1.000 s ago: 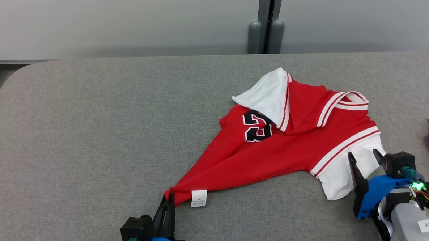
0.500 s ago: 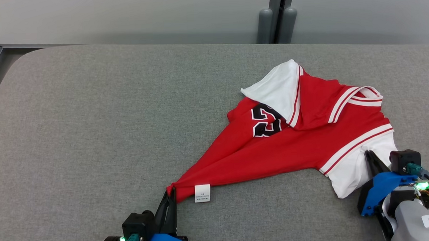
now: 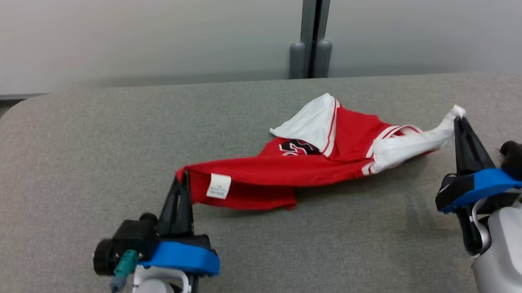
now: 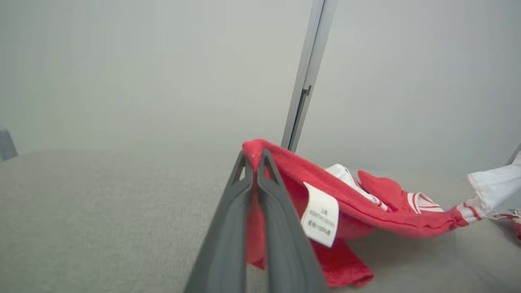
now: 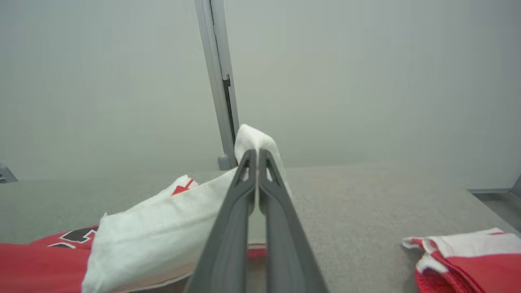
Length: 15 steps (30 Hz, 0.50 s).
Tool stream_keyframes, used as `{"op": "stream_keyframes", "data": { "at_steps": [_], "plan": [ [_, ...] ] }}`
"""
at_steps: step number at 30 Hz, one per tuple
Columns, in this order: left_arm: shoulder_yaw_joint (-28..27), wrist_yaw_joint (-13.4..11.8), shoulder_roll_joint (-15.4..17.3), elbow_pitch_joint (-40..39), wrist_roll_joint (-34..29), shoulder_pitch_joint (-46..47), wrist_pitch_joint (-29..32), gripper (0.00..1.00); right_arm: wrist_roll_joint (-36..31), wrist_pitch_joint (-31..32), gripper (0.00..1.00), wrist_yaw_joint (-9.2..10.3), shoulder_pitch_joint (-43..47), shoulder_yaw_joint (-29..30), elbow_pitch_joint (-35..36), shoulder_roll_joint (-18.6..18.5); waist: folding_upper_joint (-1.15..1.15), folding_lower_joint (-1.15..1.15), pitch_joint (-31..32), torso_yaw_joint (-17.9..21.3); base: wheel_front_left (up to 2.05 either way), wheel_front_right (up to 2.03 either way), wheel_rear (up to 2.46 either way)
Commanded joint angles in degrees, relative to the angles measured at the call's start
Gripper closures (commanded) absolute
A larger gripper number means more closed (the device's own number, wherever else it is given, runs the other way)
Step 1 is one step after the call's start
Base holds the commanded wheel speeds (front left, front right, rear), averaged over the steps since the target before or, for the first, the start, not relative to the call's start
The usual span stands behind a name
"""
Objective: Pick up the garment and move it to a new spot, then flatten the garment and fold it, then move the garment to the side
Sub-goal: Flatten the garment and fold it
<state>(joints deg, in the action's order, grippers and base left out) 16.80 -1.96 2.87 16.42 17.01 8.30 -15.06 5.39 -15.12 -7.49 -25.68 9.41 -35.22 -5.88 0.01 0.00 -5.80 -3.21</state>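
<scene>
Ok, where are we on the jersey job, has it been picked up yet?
Done: both grips are made. The left gripper is shut on the garment at its red corner by the label; the right gripper is shut on its white sleeve. In hand: the pickup, with the ends raised and the middle sagging toward the table. Left: carrying it to a new spot, flattening, folding, moving aside.

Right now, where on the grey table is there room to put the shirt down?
Biggest bare patch: the left of the table, from its rounded edge to the left gripper. Also the strip this side of the garment, and the far strip by the wall. Crowded: the right end, with the right gripper and a second garment.
</scene>
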Motion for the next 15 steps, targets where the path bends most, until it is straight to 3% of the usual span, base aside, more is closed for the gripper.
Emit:
{"op": "stream_keyframes", "data": {
  "at_steps": [1, 9, 15],
  "plan": [
    [-1.13, 0.40, 0.02, -1.33, -0.74, 1.89, -0.17, 1.00, 1.28, -0.03, 1.00, -0.01, 0.79, -0.40, 2.18, -0.21, -0.01, 0.00, 1.92, 1.82, 0.00, 0.00, 0.00],
    [-10.29, 4.68, 2.81, -8.92, -6.79, 14.16, -0.16, 1.00, 9.98, -0.02, 1.00, -0.01, -2.69, -4.63, 18.35, -3.26, -0.01, 0.00, 5.23, 5.04, 0.00, 0.00, 0.00],
    [-12.57, 6.09, 6.21, -9.25, -9.28, 25.31, -0.14, 1.00, 13.11, 0.00, 1.00, -0.01, -10.03, -7.08, 25.31, -7.73, -0.01, 0.00, 5.61, 5.39, 0.00, 0.00, 0.00]
  ]
}}
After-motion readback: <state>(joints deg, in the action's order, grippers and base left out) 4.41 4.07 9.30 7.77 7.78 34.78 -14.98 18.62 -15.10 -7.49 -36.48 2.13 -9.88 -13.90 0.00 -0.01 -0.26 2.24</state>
